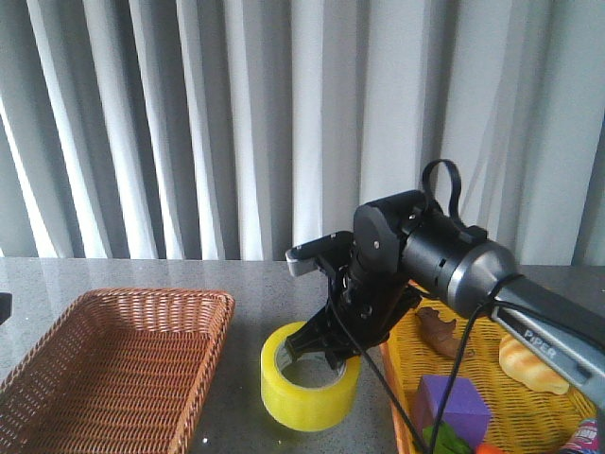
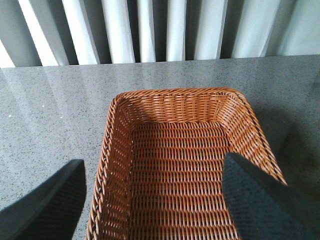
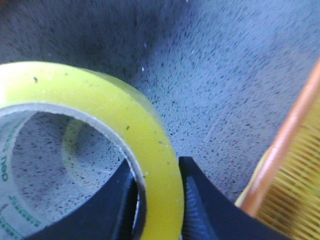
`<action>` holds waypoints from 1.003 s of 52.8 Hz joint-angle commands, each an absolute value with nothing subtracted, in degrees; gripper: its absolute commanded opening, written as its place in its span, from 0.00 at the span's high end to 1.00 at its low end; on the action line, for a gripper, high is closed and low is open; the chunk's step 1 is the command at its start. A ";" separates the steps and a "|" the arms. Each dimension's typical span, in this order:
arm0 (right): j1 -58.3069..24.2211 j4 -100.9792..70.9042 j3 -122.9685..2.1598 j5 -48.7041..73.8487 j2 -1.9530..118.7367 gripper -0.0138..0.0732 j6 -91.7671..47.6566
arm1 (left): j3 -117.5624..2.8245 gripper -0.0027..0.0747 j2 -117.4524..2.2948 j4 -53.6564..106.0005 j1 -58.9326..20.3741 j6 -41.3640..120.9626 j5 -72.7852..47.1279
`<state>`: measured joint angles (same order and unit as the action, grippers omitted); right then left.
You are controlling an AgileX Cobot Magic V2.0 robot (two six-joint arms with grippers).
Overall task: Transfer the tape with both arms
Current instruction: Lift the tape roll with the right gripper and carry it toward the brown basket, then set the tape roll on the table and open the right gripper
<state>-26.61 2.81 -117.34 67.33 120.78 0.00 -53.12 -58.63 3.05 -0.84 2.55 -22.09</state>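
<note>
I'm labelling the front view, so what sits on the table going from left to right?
Brown wicker basket → tape, with the right tool on its wall → purple cube in the yellow tray → yellow toy in the same tray.

My tape [image 3: 150, 150] looks glossy, translucent plastic; the table [image 3: 225, 75] is speckled, stone-like (faintly shiny); the basket [image 2: 175, 165] is rough woven wicker.

The right gripper [image 1: 326, 342] angles downward, jaws nearly closed, while the left gripper [image 2: 152, 200] hangs spread wide.
</note>
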 commanded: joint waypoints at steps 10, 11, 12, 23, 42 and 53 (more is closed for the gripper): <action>-26.83 2.85 -119.61 64.69 122.02 0.76 0.00 | -55.06 0.28 -57.81 3.67 -1.26 2.09 -18.69; -26.88 2.85 -119.61 64.53 122.35 0.75 0.00 | -55.06 0.28 -57.81 3.67 -1.26 2.09 -18.69; -26.91 2.80 -119.61 64.44 122.48 0.75 0.00 | -55.06 0.28 -57.81 3.67 -1.26 2.09 -18.69; -26.93 2.61 -119.61 63.77 124.10 0.74 -0.33 | -55.06 0.28 -57.81 3.67 -1.26 2.09 -18.73; -26.93 1.95 -119.61 63.54 124.10 0.49 -3.32 | -55.06 0.28 -57.81 3.67 -1.26 2.09 -18.73; -26.93 0.76 -119.66 61.65 123.90 0.32 -3.46 | -55.06 0.28 -57.81 3.67 -1.26 2.09 -18.92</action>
